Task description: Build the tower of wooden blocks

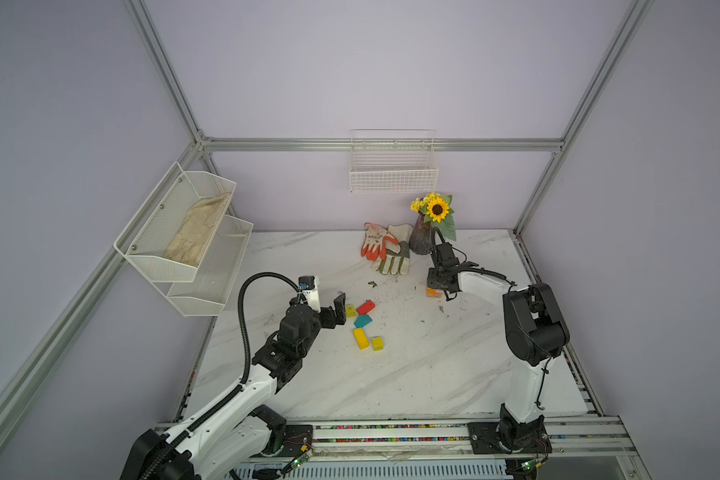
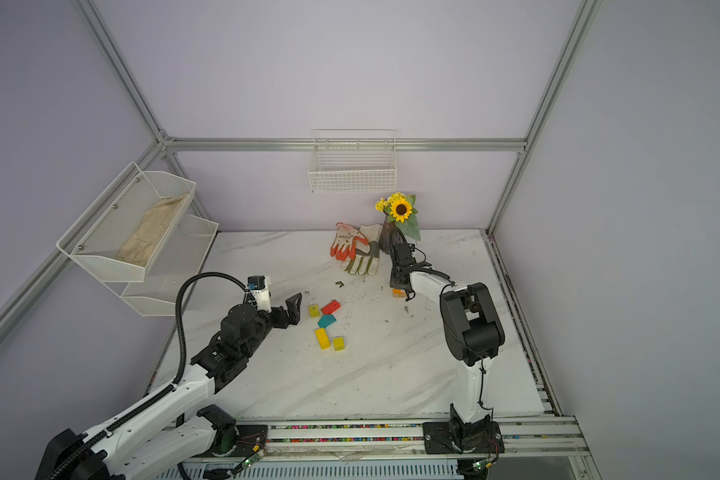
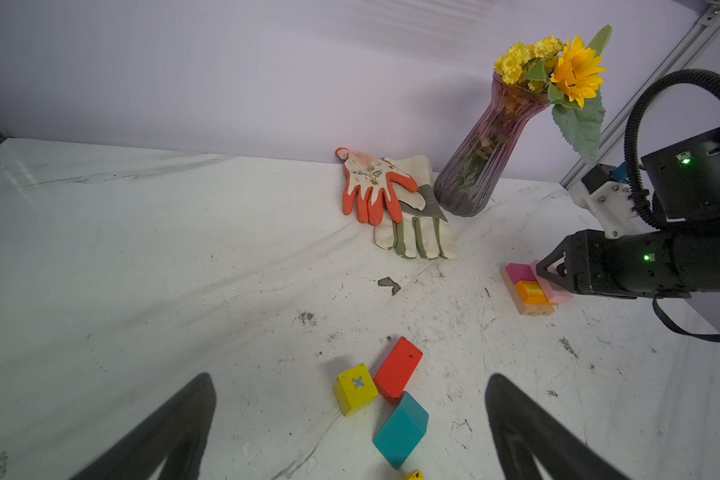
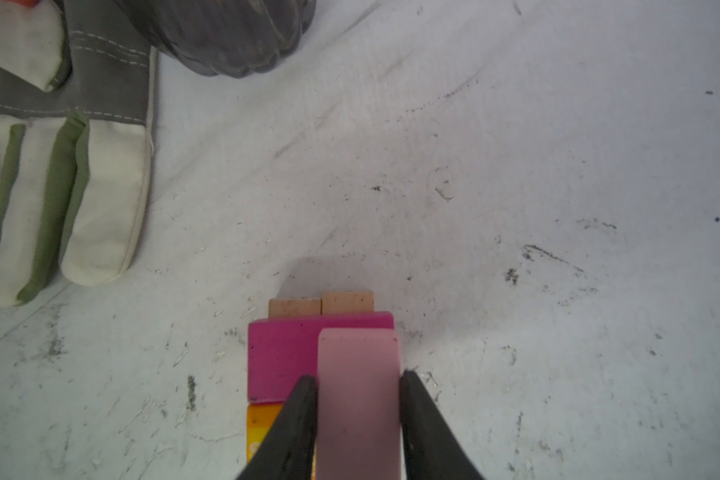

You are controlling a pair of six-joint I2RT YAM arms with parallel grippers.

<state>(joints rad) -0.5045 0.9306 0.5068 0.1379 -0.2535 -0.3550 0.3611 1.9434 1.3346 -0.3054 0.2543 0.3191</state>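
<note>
The right wrist view shows the right jaws clamped on a pale pink block (image 4: 357, 399) atop the low tower (image 4: 283, 357), which both top views mostly hide. The left jaws gape at 9 o'clock of the loose blocks (image 1: 362, 321), with the tower at their 2 o'clock. The marble counter (image 1: 391, 374) is scuffed, the walls (image 1: 350, 83) lilac.

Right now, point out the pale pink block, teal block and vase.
pale pink block (image 4: 358, 386): right wrist view, top face.
teal block (image 3: 400, 430): left wrist view, top face.
vase (image 3: 476, 166): left wrist view, body.
</note>
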